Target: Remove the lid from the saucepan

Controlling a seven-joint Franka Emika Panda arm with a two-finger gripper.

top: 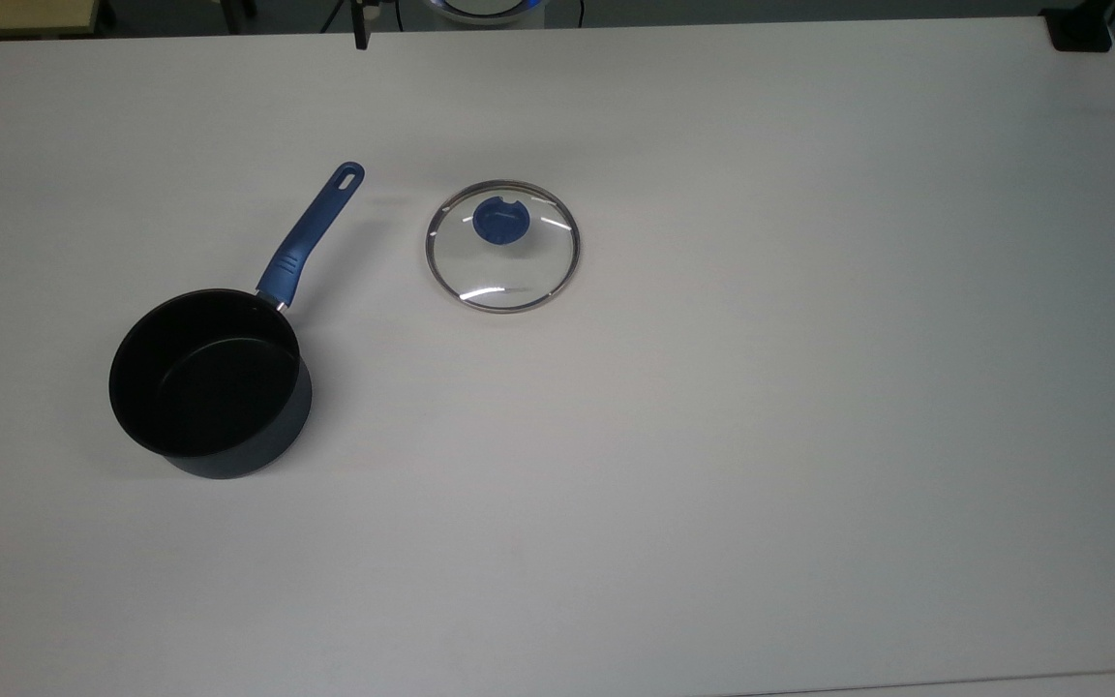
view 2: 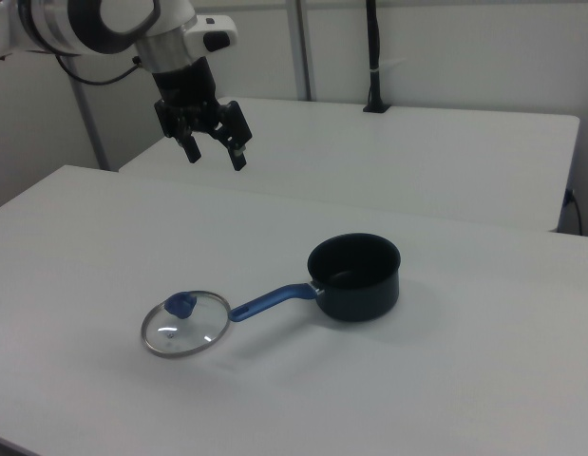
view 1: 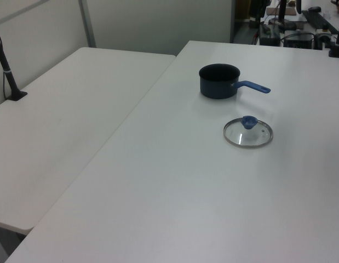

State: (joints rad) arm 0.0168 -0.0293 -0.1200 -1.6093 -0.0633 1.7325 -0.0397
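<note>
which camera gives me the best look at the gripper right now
The right view: the gripper hangs whole above the table, fingers spread and empty, far from the lid. In the top view a dark sliver at the upper edge may be part of it.

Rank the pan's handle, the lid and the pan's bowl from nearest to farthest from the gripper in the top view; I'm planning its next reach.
1. Handle, just below the gripper.
2. Lid, further right.
3. Bowl, lower left.
</note>
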